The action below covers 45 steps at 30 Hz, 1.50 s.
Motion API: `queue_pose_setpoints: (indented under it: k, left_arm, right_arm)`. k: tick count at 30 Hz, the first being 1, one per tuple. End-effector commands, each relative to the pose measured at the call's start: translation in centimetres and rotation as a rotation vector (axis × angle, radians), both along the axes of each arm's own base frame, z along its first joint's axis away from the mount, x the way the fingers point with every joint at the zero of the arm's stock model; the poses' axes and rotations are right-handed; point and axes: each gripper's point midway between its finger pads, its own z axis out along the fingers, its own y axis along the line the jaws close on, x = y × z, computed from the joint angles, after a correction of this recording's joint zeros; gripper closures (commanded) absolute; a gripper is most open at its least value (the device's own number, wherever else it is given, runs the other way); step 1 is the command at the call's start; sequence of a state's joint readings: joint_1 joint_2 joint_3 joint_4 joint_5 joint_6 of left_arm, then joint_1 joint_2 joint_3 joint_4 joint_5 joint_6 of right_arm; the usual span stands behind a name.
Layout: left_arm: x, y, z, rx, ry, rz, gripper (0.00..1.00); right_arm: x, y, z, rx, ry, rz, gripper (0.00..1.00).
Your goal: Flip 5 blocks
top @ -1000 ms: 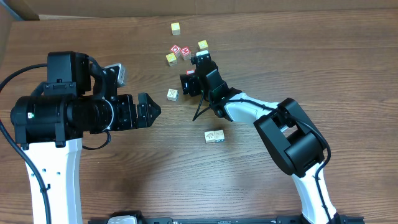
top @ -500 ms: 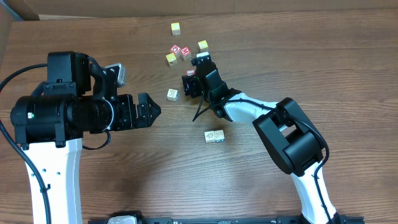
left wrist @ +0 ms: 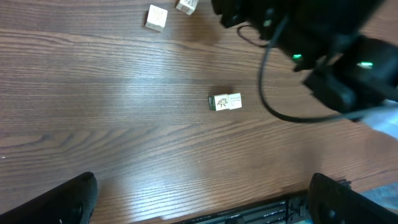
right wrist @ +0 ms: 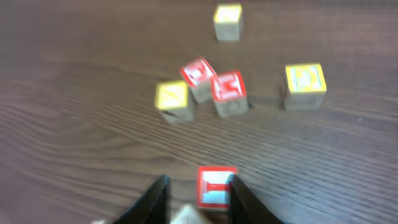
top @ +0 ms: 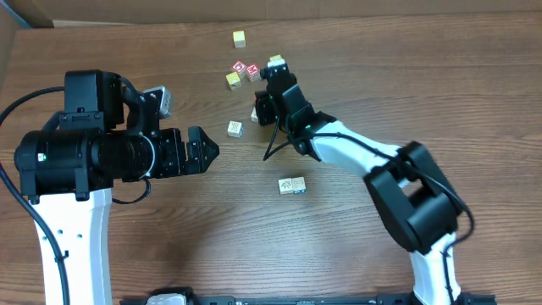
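**Overhead.** The left gripper [top: 207, 150] hangs at the table's [top: 127, 246] 9 o'clock side. Its jaws are spread wide with nothing between them, and it points toward 3 o'clock. The right arm [top: 347, 148] comes in from 5 o'clock and reaches toward 11 o'clock, ending over a cluster of cubes near 12 o'clock. In the cluster, two red-faced cubes [top: 246, 69] touch each other, and yellow-faced cubes [top: 233, 80] sit at their 7 and 2 o'clock. A third yellow-faced cube lies farther off at 12. The lone pale block [top: 235, 129] lies at the cluster's 6 o'clock. A second pale block [top: 254, 113] peeks out beside the arm's end. The pale pair [top: 292, 185], two blocks touching, rests near the table's middle.

**Left wrist.** The pale pair lies mid-frame. One of its blocks carries a dark drawing and the other faint lines, both too small to read. The fingertips sit at the two lower corners, far apart.

**Right wrist.** The right gripper [right wrist: 196, 202] has its fingers above the red-bordered block [right wrist: 216, 186]. The block stands on the table below the raised fingers, with bare wood showing between it and the 9 o'clock finger. A pale blur lies low in that gap. The block is not pinched. Its white panel and the red cubes' white symbols are blurred, so nothing is legible.
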State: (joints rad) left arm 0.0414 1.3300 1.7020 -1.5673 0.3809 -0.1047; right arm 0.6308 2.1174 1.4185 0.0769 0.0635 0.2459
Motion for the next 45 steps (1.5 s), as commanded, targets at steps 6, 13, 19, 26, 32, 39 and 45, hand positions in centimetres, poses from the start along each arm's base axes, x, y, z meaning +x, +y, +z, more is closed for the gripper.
queue_pose_setpoints:
  k: [6, 13, 19, 26, 32, 39, 45]
  left_arm:
    - [0.3, 0.1, 0.5, 0.001, -0.017, 0.004, 0.0]
    - [0.3, 0.1, 0.5, 0.001, -0.017, 0.004, 0.0]
    - [0.3, 0.1, 0.5, 0.001, -0.018, 0.004, 0.0]
    - [0.3, 0.1, 0.5, 0.001, -0.018, 0.004, 0.0]
    - [0.3, 0.1, 0.5, 0.001, -0.017, 0.004, 0.0]
    - [0.3, 0.1, 0.5, 0.001, -0.017, 0.004, 0.0]
    - [0.3, 0.1, 0.5, 0.001, -0.017, 0.004, 0.0]
  right_arm:
    - [-2.9, 1.1, -1.5, 0.076, 0.2, 0.006, 0.2]
    - [-4.6, 2.8, -6.1, 0.068, 0.282, -0.038, 0.15]
    - [-3.9, 1.9, -8.8, -0.001, 0.245, -0.13, 0.12]
    - [-2.4, -0.3, -8.8, -0.024, 0.197, -0.255, 0.23]
    - [-2.3, -0.2, -8.7, 0.035, 0.223, -0.299, 0.22]
    - [-2.2, -0.2, -8.7, 0.055, 0.226, -0.311, 0.24]
    - [-2.6, -0.8, -8.7, 0.027, 0.249, -0.318, 0.51]
